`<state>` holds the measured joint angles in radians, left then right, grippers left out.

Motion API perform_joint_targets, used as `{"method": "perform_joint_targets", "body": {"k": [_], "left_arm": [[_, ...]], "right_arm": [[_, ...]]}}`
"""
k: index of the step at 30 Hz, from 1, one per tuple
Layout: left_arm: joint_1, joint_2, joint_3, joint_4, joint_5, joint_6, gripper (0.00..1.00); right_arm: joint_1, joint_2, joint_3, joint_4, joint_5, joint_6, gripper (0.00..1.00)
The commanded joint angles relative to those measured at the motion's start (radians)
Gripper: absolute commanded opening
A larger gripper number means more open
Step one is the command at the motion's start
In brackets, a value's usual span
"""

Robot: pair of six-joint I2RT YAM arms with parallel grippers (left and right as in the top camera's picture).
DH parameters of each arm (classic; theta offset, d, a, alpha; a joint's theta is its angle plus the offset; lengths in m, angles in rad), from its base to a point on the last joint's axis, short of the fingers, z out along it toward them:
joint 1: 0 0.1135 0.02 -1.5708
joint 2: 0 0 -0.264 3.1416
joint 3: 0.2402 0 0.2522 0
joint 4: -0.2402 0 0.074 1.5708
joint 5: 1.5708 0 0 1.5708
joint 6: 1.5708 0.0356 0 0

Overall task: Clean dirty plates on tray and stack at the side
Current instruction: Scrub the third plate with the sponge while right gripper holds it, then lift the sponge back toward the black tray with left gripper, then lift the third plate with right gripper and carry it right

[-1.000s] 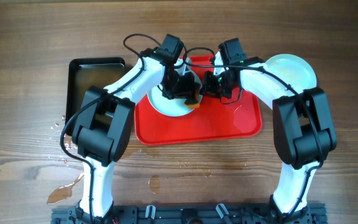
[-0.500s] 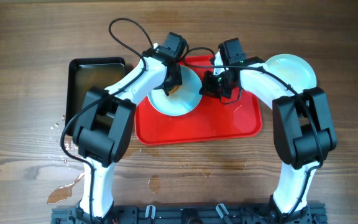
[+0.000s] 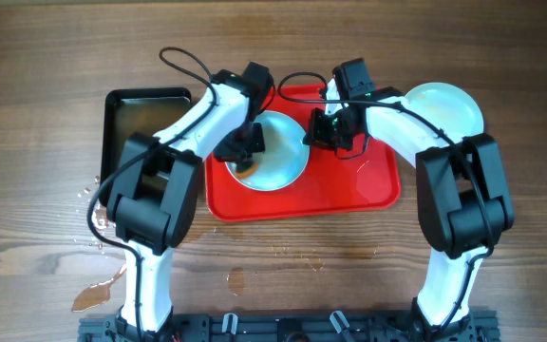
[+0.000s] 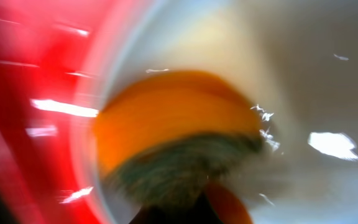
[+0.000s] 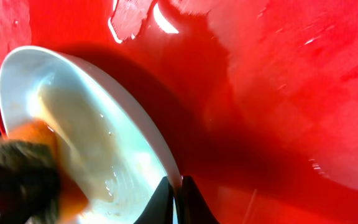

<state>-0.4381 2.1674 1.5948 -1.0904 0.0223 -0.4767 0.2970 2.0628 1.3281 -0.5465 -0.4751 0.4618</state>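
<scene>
Two risks worth watching from here. First, losing the plate (image 3: 283, 160): lying in the left half of the tray (image 3: 368, 185), toward 10 o'clock from its centre, pinched at the rim near its own 2 o'clock by the right gripper (image 3: 321, 131), with both fingertips (image 5: 191, 208) closed tight on that thin edge in the right wrist view and, judging by the dark shadow beneath, perhaps lifted slightly on that side. Wet and glossy all over, so easy to slip out under a hard sideways push and drop flat on the red surface. Second, the push itself: left gripper (image 3: 245, 157) at the plate's 9 o'clock, clamped on the sponge (image 4: 173, 124) as far as possible to judge, with the fingers themselves lost in the blur of the left wrist view. With pressure so near the rim, likely to tip the plate against the opposite pinch, or to carry the sponge over the edge onto the tray, leaving the brownish film in the hollow only half removed. Also possible: splashing water onto the table (image 3: 501, 285), with a puddle (image 3: 98, 293) at 7 o'clock there. No danger seen for the other plate (image 3: 442, 104), resting outside the tray at 2 o'clock, well apart from the scrubbing. Better to scrub lightly, with short strokes kept toward the middle
</scene>
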Motion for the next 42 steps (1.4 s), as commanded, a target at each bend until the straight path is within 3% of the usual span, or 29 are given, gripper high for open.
{"method": "perform_joint_targets", "body": {"k": [1, 11, 13, 14, 15, 18, 24, 28, 30, 33, 36, 42], "left_arm": [[-0.01, 0.026, -0.02, 0.06, 0.587, 0.137, 0.04], [0.18, -0.009, 0.01, 0.069, 0.755, 0.129, 0.04], [0.213, -0.034, 0.01, 0.069, 0.755, 0.129, 0.04], [0.231, -0.049, 0.01, 0.069, 0.755, 0.129, 0.04], [0.249, -0.064, 0.01, 0.069, 0.755, 0.129, 0.04], [0.288, -0.093, 0.01, 0.079, 0.751, 0.129, 0.04], [0.304, -0.093, 0.01, 0.101, 0.741, 0.13, 0.04], [0.327, -0.093, 0.01, 0.206, 0.627, 0.125, 0.04], [0.327, -0.093, 0.01, 0.183, 0.512, 0.126, 0.04], [0.314, -0.093, 0.01, 0.128, 0.363, 0.126, 0.04], [0.312, -0.093, 0.01, 0.109, 0.289, 0.126, 0.04], [0.325, -0.093, 0.01, 0.105, 0.286, 0.126, 0.04]], "right_arm": [[-0.003, 0.023, -0.013, 0.0, 0.023, 0.012, 0.04], [-0.003, 0.023, -0.013, 0.001, 0.024, 0.012, 0.05], [-0.003, 0.023, -0.013, 0.008, 0.024, 0.012, 0.14], [-0.003, 0.023, -0.013, 0.014, 0.024, 0.013, 0.29], [-0.003, 0.023, -0.013, 0.026, 0.025, 0.016, 0.36], [-0.002, 0.024, -0.013, 0.064, 0.031, 0.021, 0.43], [0.031, 0.028, -0.013, 0.072, 0.06, 0.036, 0.42], [0.081, 0.029, -0.013, 0.079, 0.087, 0.04, 0.4], [0.106, 0.029, -0.013, 0.075, 0.137, 0.087, 0.2], [0.12, 0.029, -0.013, 0.073, 0.169, 0.126, 0.04], [0.121, 0.028, -0.013, 0.065, 0.169, 0.136, 0.04], [0.085, -0.048, -0.013, -0.028, 0.221, 0.14, 0.04]]}}
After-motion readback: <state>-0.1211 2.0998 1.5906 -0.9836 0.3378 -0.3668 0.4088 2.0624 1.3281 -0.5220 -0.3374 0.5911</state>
